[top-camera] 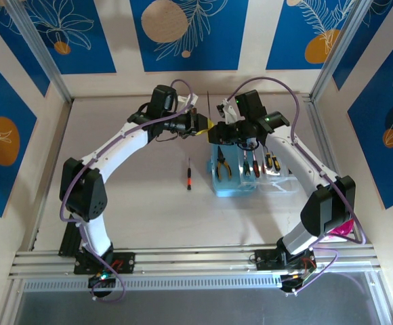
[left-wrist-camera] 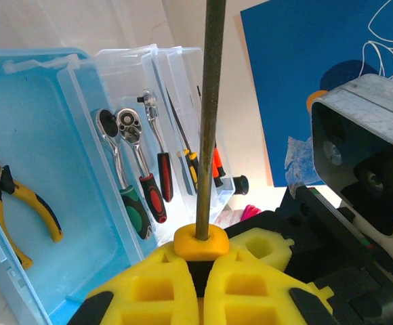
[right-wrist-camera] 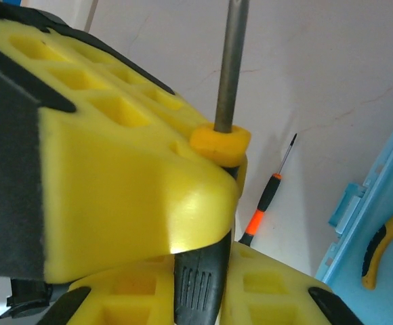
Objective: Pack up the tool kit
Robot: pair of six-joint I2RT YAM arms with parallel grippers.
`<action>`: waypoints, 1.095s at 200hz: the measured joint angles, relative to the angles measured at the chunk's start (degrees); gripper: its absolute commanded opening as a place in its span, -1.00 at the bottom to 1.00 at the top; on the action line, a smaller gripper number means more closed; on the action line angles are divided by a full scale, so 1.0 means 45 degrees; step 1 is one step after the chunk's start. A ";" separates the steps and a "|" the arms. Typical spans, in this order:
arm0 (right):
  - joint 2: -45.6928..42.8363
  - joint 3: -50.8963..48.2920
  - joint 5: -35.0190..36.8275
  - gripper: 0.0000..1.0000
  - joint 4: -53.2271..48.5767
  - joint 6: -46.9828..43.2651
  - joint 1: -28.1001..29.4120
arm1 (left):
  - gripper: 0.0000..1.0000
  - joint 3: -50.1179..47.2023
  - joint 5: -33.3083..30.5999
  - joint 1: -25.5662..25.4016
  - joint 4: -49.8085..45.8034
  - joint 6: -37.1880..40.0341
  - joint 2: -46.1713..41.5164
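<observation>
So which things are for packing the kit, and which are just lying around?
For the job: blue case, pliers, ratchets, loose screwdriver, held screwdriver.
Just lying about: pink thing, blue wall pictures.

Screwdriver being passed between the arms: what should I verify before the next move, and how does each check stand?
1. Left gripper shut on the screwdriver at its orange collar: ok.
2. Right gripper closed around the black handle: not yet; it is still closing.
3. Case open, with bare floor beside the pliers: ok.
4. All tools packed: not ok; a small screwdriver lies on the table left of the case.
5. A free slot for the passed screwdriver: cannot tell.
</observation>
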 measured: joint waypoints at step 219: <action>-0.1875 -0.1423 0.5659 -1.00 -0.6178 -0.1982 -0.4260 | 1.00 0.0024 -0.6071 0.1938 -0.7616 0.5615 -0.0563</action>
